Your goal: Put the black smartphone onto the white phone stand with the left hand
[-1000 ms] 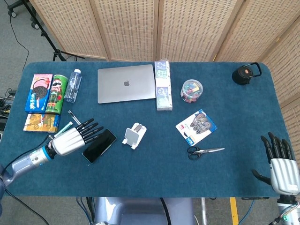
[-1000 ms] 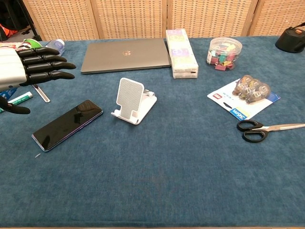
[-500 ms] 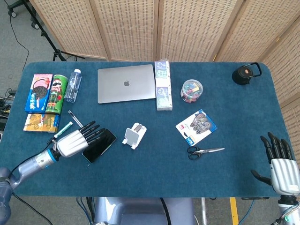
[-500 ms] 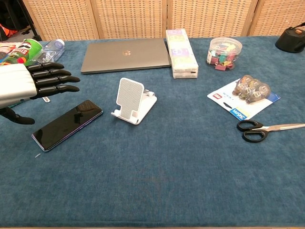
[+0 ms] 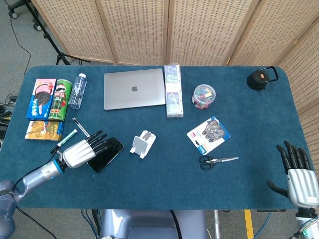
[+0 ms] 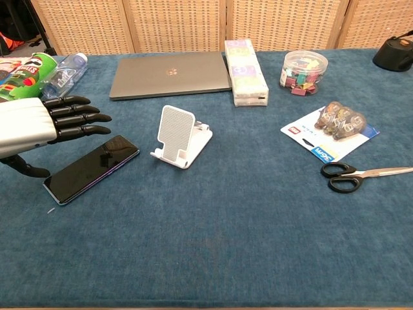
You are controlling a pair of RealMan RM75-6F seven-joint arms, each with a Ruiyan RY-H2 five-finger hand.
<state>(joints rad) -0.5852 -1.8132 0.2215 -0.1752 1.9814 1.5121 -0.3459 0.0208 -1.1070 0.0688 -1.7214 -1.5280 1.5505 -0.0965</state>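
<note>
Smartphone (image 6: 91,169) and stand (image 6: 181,137) lie side by side on the blue bench (image 6: 232,239), apart from each other, the black phone flat and face up to the left of the white stand. Its long axis runs on a diagonal: the near end points toward the bench's front-left, the far end toward the stand. The left robot hand (image 6: 40,127) hovers just beside that phone on its left, fingers (image 6: 82,120) stretched out side by side and pointing over the phone's far half, thumb dropped low by the near end; it holds nothing, and whether any fingertip touches the glass cannot be told. In the head view the same left robot hand (image 5: 85,150) overlaps the phone's left edge. The right robot hand (image 5: 297,175) sits well apart at the bench's front-right corner, fingers spread, empty. So the left hand is far the nearer, and the grasp probably calls for closing across the phone's short width, then carrying it rightward to the stand.
</note>
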